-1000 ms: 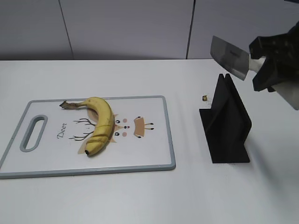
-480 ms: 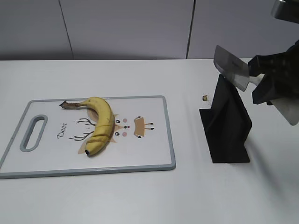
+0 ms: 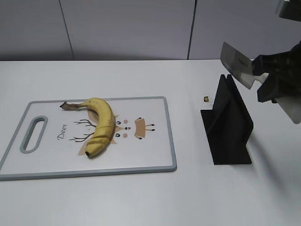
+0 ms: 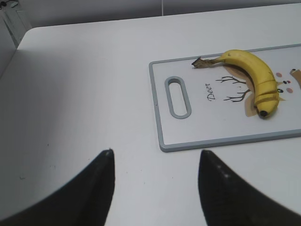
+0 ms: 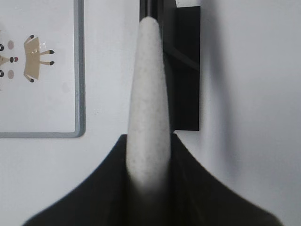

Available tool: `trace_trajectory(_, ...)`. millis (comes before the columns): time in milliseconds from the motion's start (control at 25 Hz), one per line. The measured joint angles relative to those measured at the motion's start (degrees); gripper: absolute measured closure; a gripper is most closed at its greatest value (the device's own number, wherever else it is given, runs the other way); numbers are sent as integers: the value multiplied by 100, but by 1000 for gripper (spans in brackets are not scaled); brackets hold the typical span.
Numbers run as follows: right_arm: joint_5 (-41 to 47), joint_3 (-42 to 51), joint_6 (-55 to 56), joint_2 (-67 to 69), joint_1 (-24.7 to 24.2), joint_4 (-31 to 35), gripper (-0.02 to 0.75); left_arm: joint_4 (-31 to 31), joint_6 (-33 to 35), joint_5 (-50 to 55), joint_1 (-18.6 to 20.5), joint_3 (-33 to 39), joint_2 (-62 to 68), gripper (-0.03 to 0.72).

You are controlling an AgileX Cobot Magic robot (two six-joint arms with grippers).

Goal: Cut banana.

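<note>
Banana-cutting appears finished, and the step in hand looks to be returning the knife to its holder. Right gripper [image 3: 261, 74] is clamped on the pale handle of the knife [image 3: 238, 65], with the blade raised and slanted just above the top edge of the black knife stand [image 3: 229, 123]. In the right wrist view the handle [image 5: 149, 99] lies lined up with the stand's slot beneath it. Left gripper [image 4: 155, 174] hangs spread wide over bare table [image 3: 141, 197], holding nothing, well apart from the board.

Out from there, the banana [image 3: 99, 125] lies on the cutting board [image 3: 150, 155], over the deer print, stem toward the far left. Several cut lines cross its lower half; the pieces sit together in place.

Judgement: the next move calls for lowering the blade squarely into the slot, keeping its plane parallel to the stand's walls, then releasing the handle. A tilted entry could tip the stand.

A small dark object [image 3: 206, 99] sits just beside the stand; it is too small to identify.
</note>
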Motion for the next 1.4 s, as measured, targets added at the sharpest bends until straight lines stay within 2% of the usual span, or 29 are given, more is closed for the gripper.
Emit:
trace_trajectory(440,64,0,-2,479,0,46,576,-22,0,0,0,0,0,143)
trace_trajectory(920,201,0,-269,901,0,432,565,-22,0,0,0,0,0,145)
trace_trajectory(1000,248,0,-434,906,0,565,493,-22,0,0,0,0,0,145)
trace_trajectory(1200,306,0,-671,919,0,685,214,-22,0,0,0,0,0,145)
trace_trajectory(1280,378,0,-758,919,0,692,166,-22,0,0,0,0,0,145)
trace_trajectory(1400,665,0,-933,882,0,692,144,-22,0,0,0,0,0,145)
